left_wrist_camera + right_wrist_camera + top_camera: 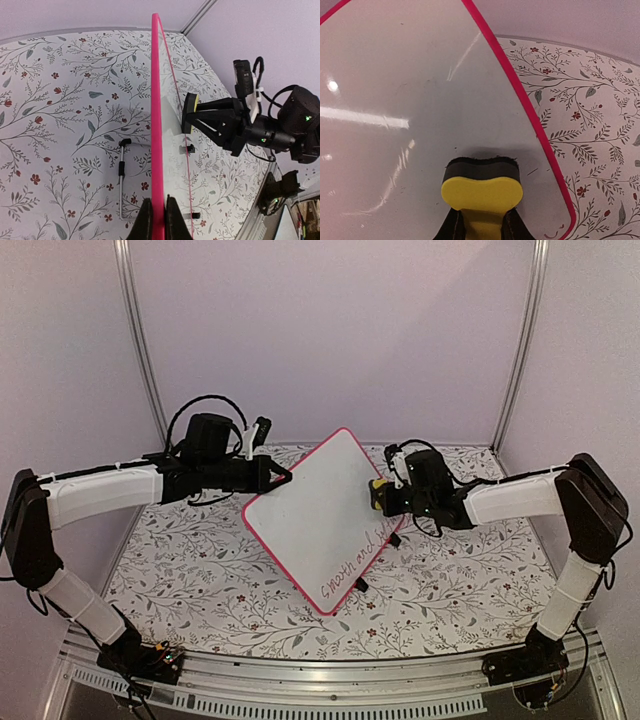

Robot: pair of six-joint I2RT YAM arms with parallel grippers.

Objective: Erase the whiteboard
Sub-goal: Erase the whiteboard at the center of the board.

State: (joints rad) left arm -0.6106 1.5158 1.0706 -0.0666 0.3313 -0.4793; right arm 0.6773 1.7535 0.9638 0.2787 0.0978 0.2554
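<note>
Over the floral desk (pixel 190 570), the left hand (pixel 270 476) is pinching the tilted whiteboard (pixel 315 515) by its edge, the right hand (pixel 385 498) pinching the eraser (pixel 378 486) against it; pressing hard may be levering it loose.

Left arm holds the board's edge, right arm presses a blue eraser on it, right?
The eraser is yellow, not blue, as the right wrist view shows. The left gripper does hold the whiteboard by its edge; the right gripper presses the eraser on it.
</note>
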